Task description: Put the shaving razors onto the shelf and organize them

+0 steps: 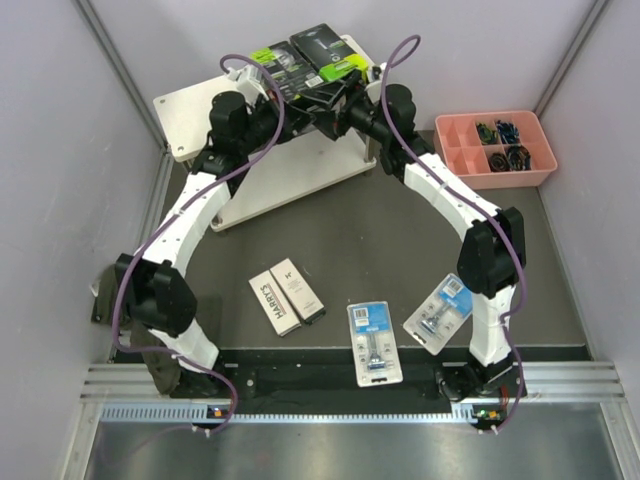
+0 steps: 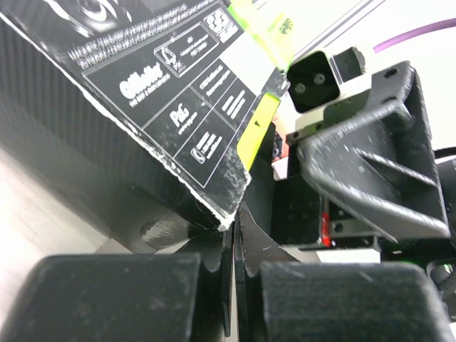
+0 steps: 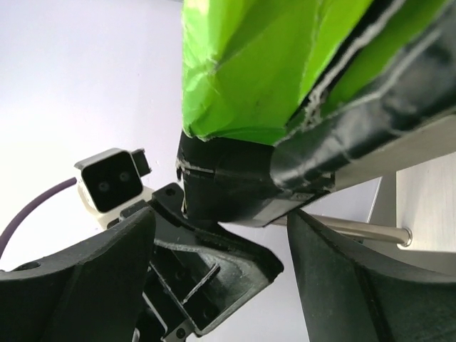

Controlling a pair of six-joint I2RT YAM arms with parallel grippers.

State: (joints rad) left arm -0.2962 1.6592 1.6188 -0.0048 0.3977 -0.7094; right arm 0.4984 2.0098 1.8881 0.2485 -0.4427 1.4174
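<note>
Nearest us on the table (image 1: 400, 230) lie two blister packs (image 1: 372, 342), then two white Harry's boxes (image 1: 287, 297). Both black-and-green packs (image 1: 283, 68) lie atop the shelf (image 1: 190, 110) at the back. Our left gripper (image 2: 231, 228), pressed together, meets one pack's corner; our right gripper (image 3: 221, 221) stands spread around the same pack's.

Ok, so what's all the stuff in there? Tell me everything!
table: one, dark, underneath everything
shelf: one, pale wood, far left
Gillette razor packs: two, black and lime green, on the shelf's top
Harry's boxes: two, white, on the table, near left
blister packs: two, clear with blue cards, table, near right
tray: one, pink, far right
small items: several, dark, in the tray
left gripper: one, black, shut, by a pack's corner
right gripper: one, black, open, around a pack's end
</note>
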